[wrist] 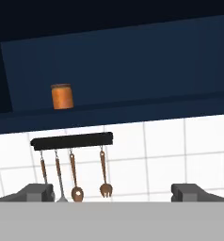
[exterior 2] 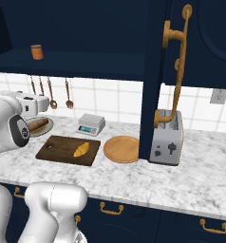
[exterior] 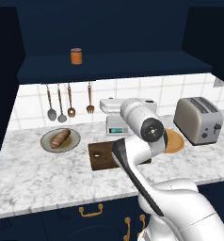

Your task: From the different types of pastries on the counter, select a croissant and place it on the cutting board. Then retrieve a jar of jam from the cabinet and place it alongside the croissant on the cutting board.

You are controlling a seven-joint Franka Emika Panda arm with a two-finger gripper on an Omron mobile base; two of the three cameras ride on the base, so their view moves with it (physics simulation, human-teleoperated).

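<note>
Right base view: croissant [exterior 2: 81, 149] already on cutting board [exterior 2: 62, 144] | jar of jam [wrist: 62, 96] sitting in cabinet [wrist: 132, 61] | gripper [wrist: 116, 192] spread wide, holding nothing

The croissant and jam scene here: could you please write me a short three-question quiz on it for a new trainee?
1. True or false: the croissant already lies on the cutting board.
2. Where does the jar of jam stand?
A. on the cabinet shelf
B. on the cutting board
C. beside the toaster
3. Fill in: the brown loaf-like pastry rests on a ____ on the counter.

Key
1. True; it sits on the right part of the board.
2. A; it stands upright on the shelf, untouched, while the gripper looks towards it with its jaws wide open and nothing between them.
3. Plate; the round plate lies left of the board.
</note>
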